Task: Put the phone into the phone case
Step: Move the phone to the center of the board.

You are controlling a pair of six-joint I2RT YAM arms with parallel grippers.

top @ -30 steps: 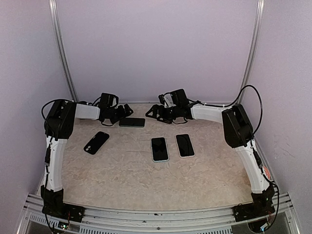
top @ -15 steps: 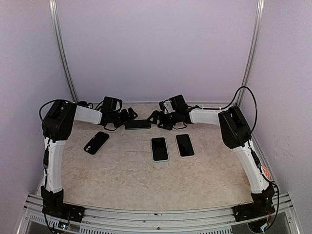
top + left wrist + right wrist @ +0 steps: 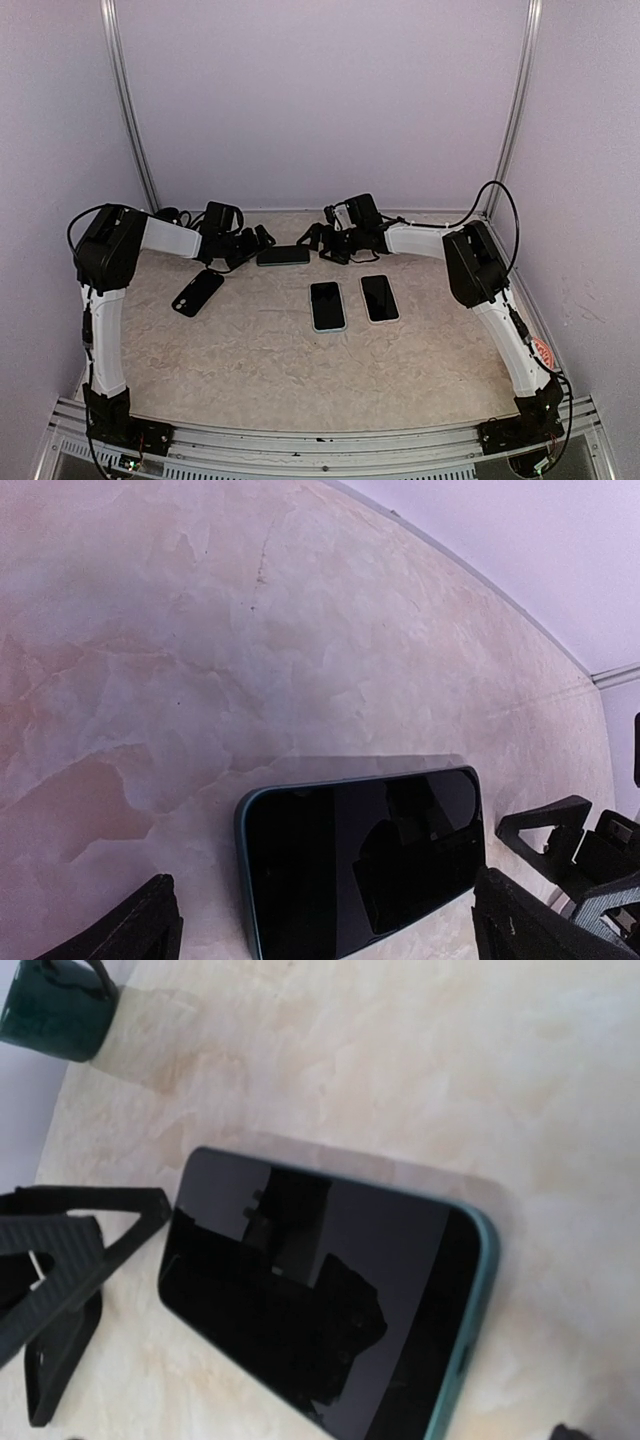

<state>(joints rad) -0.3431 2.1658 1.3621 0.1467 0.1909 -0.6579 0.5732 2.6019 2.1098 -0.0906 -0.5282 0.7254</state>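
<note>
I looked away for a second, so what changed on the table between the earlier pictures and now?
The phone at the back slid a little to the right between the first two pictures, with both arms closing in on it. Since then the left gripper backed off leftward; the right gripper stays by its right end. The other three phones did not move.

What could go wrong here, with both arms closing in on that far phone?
1. The left gripper and right gripper flank the dark, teal-edged phone from opposite ends; their jaws could collide.
2. It lies flat on the mottled beige table, so open jaws may push it rather than grip it.
3. Three similar dark phones sit nearby, so the arms may be on the wrong one.
</note>
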